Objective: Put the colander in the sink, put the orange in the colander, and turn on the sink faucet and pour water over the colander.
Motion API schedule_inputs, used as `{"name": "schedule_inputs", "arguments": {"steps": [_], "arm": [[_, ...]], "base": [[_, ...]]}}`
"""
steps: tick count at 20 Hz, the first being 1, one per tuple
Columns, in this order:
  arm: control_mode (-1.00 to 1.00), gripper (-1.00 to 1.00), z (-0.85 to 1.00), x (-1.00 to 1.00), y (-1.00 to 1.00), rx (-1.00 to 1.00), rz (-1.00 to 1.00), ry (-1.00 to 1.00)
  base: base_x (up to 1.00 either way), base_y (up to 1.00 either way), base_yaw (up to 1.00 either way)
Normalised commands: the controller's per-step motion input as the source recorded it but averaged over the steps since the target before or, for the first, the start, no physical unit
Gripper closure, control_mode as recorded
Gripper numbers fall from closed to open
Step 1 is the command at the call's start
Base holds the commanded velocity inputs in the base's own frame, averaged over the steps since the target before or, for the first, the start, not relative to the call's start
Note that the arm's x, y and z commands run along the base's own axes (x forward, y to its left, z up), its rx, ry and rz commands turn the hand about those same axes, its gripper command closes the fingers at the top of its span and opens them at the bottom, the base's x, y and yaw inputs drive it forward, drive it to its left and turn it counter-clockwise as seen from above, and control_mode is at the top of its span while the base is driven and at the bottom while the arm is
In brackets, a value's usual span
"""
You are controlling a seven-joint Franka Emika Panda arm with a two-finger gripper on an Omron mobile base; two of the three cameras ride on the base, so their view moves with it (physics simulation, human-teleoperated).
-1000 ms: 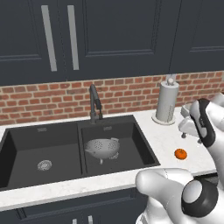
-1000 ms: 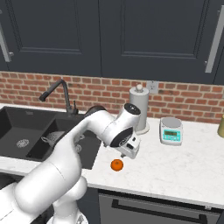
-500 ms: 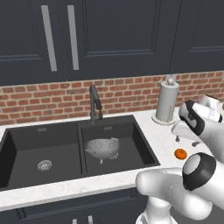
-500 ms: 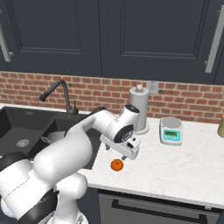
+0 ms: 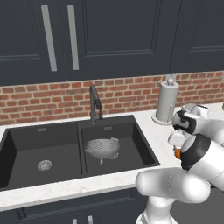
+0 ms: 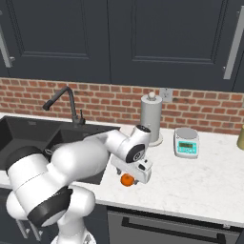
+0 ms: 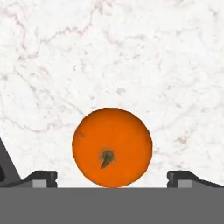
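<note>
Hanging right over the orange (image 7: 112, 147), the pincer (image 7: 112, 177) points down at the white marble tabletop (image 7: 131, 52). In the hand view its two dark tips sit wide apart, one on each side of the orange, and they do not touch it. The pincer is open and holds nothing. The orange rests on the tabletop with its little green stem spot facing up.

In the right base view the pincer (image 6: 138, 172) is low, and the orange (image 6: 127, 179) peeks out just beside it. In the left base view only a small bit of the orange (image 5: 177, 153) shows behind the big white arm.

To the left of the orange is the black sink (image 5: 140, 131) with two bowls. The colander (image 5: 102, 147) already stands in the right bowl, on its little feet. It is well apart from the orange. The left bowl has a round silver drain (image 5: 44, 165).

The dark sink faucet (image 5: 94, 103) stands at the far side of the sink, between the two bowls.

Farther back on the tabletop, near the brick wall (image 6: 200, 107), stands a tall paper towel roll (image 6: 151, 118). To the right of it sits a small kitchen scale (image 6: 186, 142).
</note>
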Motion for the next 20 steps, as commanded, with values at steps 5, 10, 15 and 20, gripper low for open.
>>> {"name": "schedule_inputs", "arguments": {"steps": [5, 10, 15, 20], "arm": [[-1.00, -1.00, -0.39, 0.02, 0.00, -0.02, 0.00, 0.00], [-1.00, -1.00, -0.26, 0.06, -0.01, 0.00, 0.00, 0.00], [-1.00, -1.00, -0.25, 0.00, 0.00, -0.01, 0.00, 0.00], [-1.00, 1.00, -0.20, 0.00, 0.00, 0.00, 0.00, 0.00]], "base": [[0.00, 0.00, 0.00], [0.00, 0.00, 0.00], [0.00, 0.00, 0.00], [0.00, 0.00, 0.00]]}}
